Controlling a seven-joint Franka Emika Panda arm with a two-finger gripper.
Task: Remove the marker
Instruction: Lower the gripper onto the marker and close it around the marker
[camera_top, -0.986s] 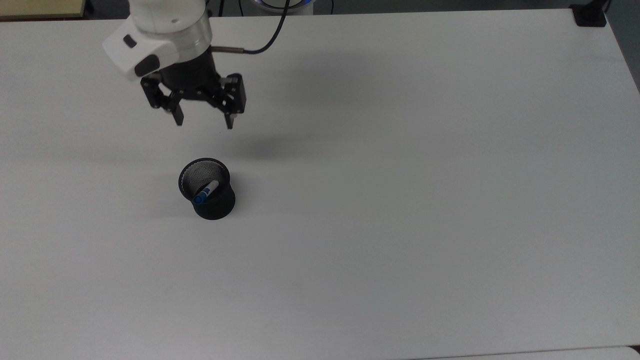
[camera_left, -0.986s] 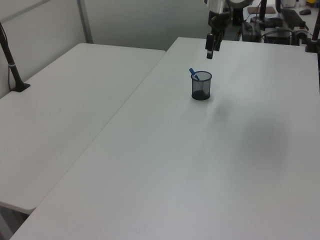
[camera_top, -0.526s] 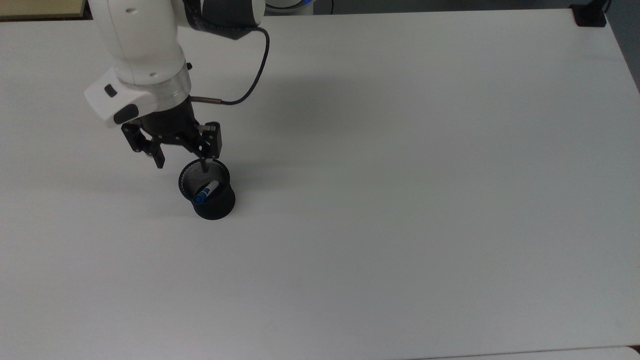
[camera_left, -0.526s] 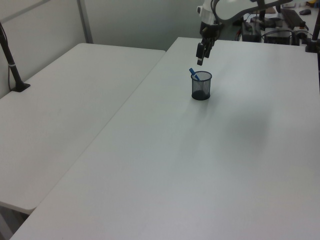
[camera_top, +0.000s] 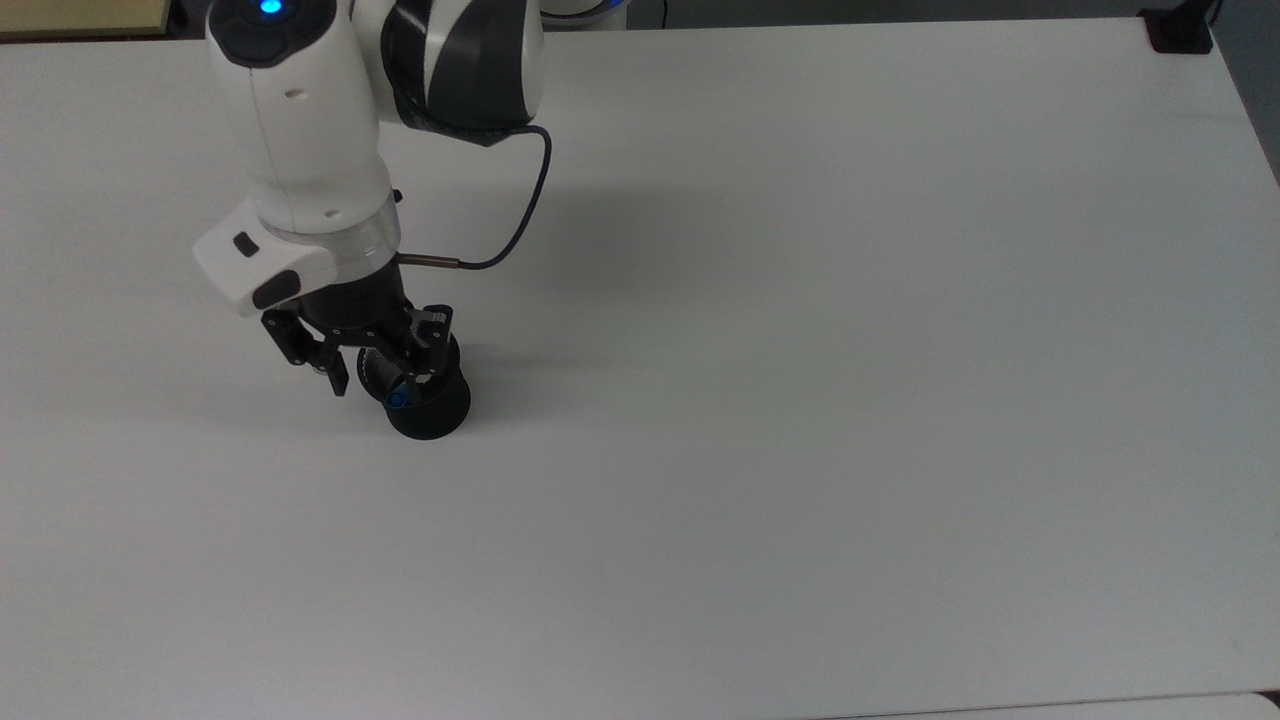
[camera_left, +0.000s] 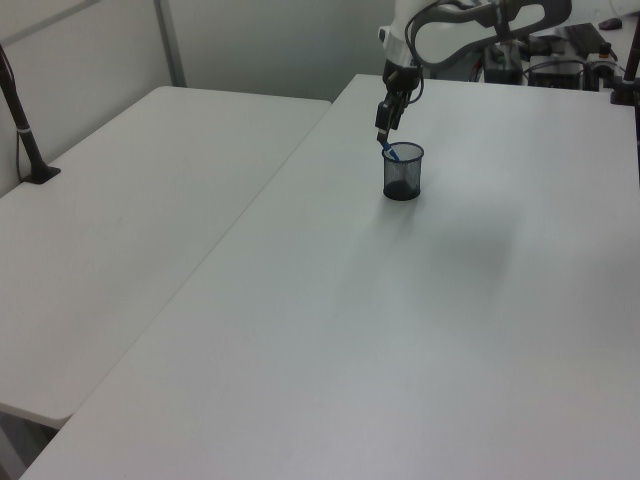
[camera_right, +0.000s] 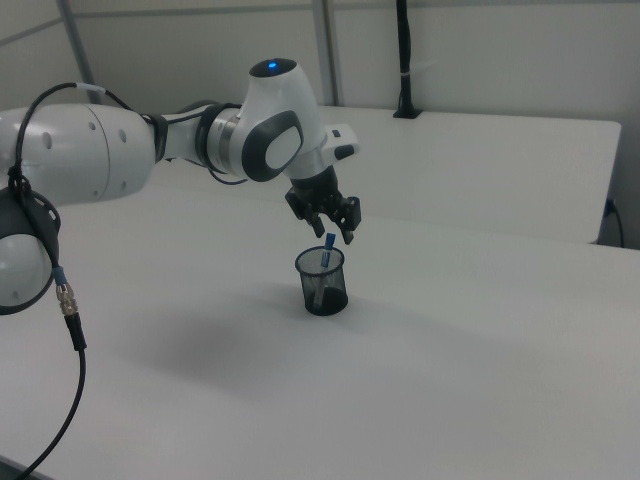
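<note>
In the top view, the claw (camera_top: 381, 380) hangs open over the cup (camera_top: 430, 408) on the bench (camera_top: 800, 400), its fingers either side of the marker (camera_top: 397, 400), whose blue cap leans on the rim. In the left view, the marker (camera_left: 389, 150) stands slanted in the cup (camera_left: 403, 172). In the right view, the cap (camera_right: 329, 243) pokes out just under the claw (camera_right: 337, 233), probably ready for gripping.

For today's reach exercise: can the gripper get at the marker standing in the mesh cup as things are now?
Probably yes. The gripper hangs open just above the marker, whose blue cap sticks up past the mesh cup rim, and nothing lies between them.
</note>
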